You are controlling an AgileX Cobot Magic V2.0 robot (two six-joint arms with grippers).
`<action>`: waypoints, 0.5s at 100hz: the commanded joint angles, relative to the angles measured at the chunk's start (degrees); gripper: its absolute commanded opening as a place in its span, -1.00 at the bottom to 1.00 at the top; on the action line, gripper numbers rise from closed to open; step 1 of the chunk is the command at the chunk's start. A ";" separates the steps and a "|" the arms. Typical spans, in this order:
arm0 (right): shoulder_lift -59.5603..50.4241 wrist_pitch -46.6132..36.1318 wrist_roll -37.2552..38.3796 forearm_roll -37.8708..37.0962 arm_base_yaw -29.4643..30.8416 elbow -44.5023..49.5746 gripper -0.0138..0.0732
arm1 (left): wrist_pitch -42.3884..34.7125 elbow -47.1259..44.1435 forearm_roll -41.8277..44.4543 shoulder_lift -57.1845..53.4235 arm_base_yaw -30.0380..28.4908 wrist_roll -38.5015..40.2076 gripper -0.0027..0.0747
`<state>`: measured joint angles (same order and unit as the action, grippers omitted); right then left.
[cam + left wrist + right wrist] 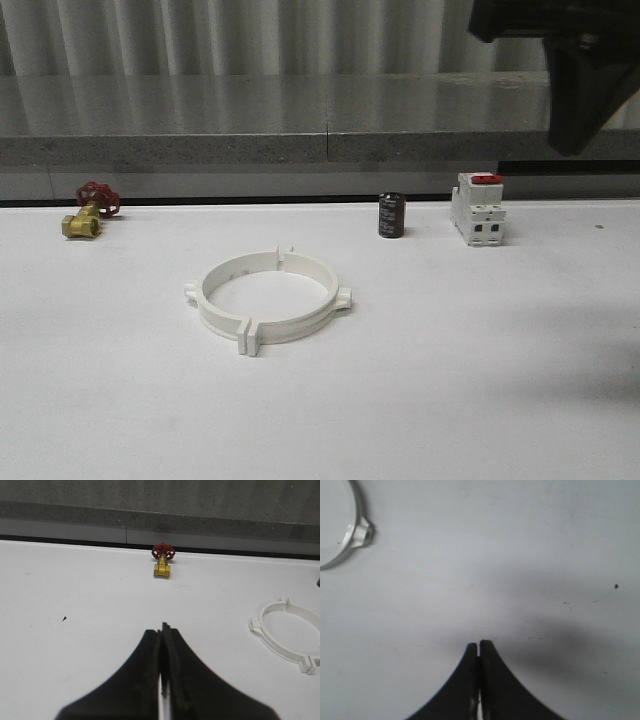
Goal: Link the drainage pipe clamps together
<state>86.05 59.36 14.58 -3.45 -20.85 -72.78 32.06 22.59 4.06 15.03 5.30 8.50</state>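
Above the bare white tabletop (480, 380), the left claw (163, 630) and right claw (479, 647) both hang pressed together, holding nothing. The drainage pipe clamps (267, 300), smooth white plastic, lie joined as a ring mid-table with open room all round. Along the far edge stand a brass valve (88, 212), a black cylinder (391, 215) and a white breaker (477, 208).

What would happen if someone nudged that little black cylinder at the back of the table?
The black cylinder stands upright on its flat end and is small, so it is probably light and a nudge would likely slide or tip it. Once on its round side it could well roll across the smooth white table, perhaps toward the white ring.
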 commanded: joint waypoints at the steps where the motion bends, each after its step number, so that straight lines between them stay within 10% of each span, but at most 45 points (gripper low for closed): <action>1: -5.53 -3.64 1.30 -0.11 2.88 1.71 -0.83 | -4.27 1.54 0.02 0.54 -0.15 0.18 -0.99; 50: -27.06 -8.55 1.65 -3.54 14.17 17.67 -0.83 | -4.27 1.54 0.02 0.54 -0.15 0.18 -0.99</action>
<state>63.66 54.11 16.16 -5.21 -8.34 -55.67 32.06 22.59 4.06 15.03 5.30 8.50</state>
